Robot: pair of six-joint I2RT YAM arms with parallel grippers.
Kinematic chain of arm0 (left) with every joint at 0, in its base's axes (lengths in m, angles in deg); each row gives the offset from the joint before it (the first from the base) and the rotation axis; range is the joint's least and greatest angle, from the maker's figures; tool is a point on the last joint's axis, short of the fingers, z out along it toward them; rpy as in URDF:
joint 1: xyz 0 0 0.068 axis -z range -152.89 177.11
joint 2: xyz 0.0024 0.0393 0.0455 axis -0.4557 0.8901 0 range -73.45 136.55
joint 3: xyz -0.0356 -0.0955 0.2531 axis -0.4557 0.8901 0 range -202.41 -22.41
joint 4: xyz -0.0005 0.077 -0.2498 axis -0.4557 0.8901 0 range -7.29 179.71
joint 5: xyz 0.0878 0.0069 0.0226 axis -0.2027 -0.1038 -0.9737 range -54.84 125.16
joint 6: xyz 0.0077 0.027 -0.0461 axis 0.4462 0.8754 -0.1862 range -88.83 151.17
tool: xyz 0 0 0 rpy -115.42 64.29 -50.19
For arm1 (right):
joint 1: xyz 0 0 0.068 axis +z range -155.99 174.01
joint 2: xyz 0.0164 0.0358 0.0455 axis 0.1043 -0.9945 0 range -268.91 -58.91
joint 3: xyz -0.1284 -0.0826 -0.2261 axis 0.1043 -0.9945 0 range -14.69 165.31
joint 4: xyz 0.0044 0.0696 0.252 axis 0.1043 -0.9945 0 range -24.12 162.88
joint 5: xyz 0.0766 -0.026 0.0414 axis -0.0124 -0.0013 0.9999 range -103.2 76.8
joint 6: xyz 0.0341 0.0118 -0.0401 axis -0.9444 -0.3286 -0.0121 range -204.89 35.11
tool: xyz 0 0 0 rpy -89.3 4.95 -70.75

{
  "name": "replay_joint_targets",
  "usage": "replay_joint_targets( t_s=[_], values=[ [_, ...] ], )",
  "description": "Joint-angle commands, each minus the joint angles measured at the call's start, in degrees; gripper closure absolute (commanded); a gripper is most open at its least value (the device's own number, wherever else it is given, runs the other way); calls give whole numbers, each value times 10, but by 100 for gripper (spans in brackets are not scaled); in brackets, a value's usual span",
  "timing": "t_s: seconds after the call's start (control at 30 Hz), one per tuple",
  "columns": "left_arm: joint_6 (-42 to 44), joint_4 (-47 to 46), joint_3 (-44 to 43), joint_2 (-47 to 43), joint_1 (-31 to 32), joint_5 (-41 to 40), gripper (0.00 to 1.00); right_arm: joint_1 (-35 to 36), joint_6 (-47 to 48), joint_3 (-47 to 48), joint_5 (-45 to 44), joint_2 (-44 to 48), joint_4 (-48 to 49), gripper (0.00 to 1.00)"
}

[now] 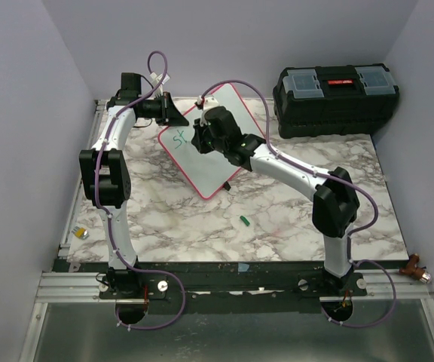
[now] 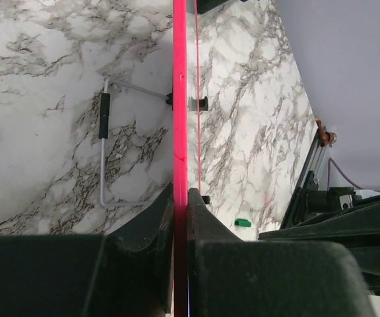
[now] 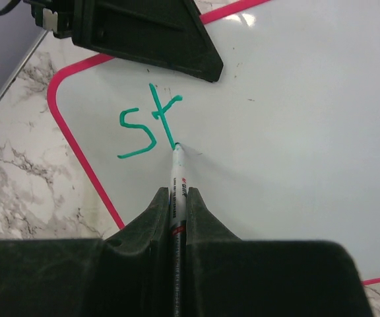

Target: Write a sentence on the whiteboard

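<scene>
Right gripper [image 3: 177, 198] fingers are seen pinched on a white marker [image 3: 176, 173], with the barrel clamped between them. The marker tip is set against the whiteboard [image 3: 295, 132], at the foot of the "t" stroke. Only "st" of the sentence [image 3: 147, 125] is written so far, in green, close to a rounded corner of the pink-red frame.

Left gripper [image 2: 181, 195] is closed on the board's frame edge. The frame is seen edge-on between its fingers in the left wrist view. From the top view the grip is placed at the board's upper-left edge, just beside the green letters.

The board is stood tilted on the marble table [image 1: 277, 219], at centre back, between the two arms. A wire stand [image 2: 103, 165] with a black sleeve is seen behind it, resting on the table and hooked to the board's back.

A green cap [image 1: 243, 221] is left lying on the table, near the board's lower corner but apart from it. A black toolbox [image 1: 336, 90] is parked at the back right, well apart from the board. Two small objects, one by the left table edge [image 1: 81, 233] and one by the right rail [image 1: 415, 265], cannot be identified.
</scene>
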Motion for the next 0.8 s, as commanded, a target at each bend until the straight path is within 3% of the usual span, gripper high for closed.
replay_joint_targets(
  t_s=[0.0,0.27,0.77],
  values=[
    [31,7,-7,0,14,19,100,3,23,51,-36,-29,-26,99],
    [34,10,-8,0,14,17,100,3,37,72,-40,-4,-34,99],
    [46,15,3,-17,14,10,100,3,8,-160,-39,166,67,99]
  ],
)
